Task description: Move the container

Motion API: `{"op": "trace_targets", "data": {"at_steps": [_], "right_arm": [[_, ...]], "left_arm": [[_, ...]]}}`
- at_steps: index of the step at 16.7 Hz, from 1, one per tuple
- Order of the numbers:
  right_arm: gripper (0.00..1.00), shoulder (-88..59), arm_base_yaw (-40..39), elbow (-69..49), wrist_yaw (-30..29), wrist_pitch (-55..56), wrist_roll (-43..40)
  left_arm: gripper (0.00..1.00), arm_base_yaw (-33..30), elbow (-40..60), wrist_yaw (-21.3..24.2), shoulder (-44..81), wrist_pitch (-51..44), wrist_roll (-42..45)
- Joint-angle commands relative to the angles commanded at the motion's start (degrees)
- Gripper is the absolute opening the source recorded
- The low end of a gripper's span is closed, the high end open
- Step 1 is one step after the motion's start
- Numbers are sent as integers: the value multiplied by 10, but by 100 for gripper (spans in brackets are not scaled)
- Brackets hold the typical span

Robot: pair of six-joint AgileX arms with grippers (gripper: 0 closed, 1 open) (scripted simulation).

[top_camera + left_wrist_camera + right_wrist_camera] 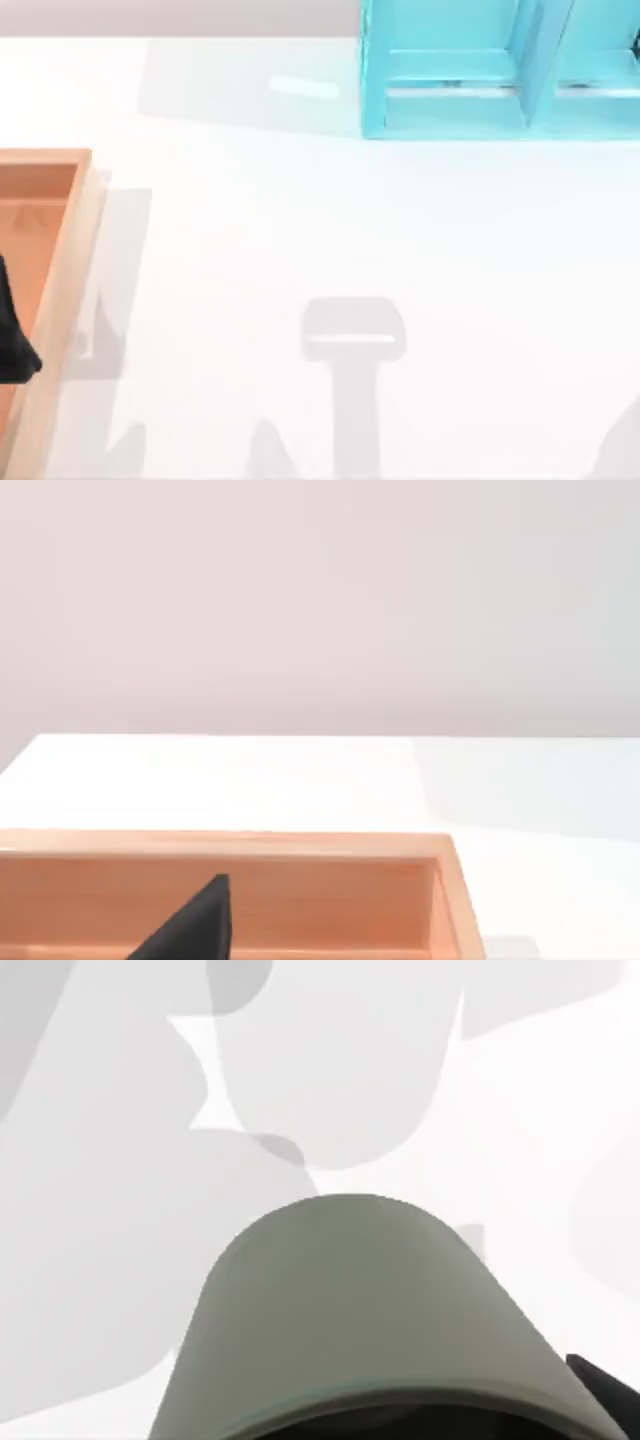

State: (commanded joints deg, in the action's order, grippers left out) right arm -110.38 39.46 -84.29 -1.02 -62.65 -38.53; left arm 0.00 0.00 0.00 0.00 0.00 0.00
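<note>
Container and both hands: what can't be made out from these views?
- Container: right wrist view, its mouth is cut by the frame edge, so contents and grip are unreadable.
- Left hand: top view, cut by the frame edge over the wooden tray; fingers unreadable.
- Shelf unit: top view, upper part cut off.

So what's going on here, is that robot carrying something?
It looks that way. In the right wrist view a small olive-grey cup sits right up against the right arm's camera, with the white table well below it, so the right arm seems to hold it in the air. The left gripper is over the wooden tray at the table's left edge. A turquoise shelf stands at the far side of the table.
</note>
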Motion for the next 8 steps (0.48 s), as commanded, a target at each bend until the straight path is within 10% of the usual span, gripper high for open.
{"op": "trace_targets", "data": {"at_steps": [8], "right_arm": [[0,-4,58,-42,0,-14,-59]], "left_arm": [[100,0,0,0,0,0,0]]}}
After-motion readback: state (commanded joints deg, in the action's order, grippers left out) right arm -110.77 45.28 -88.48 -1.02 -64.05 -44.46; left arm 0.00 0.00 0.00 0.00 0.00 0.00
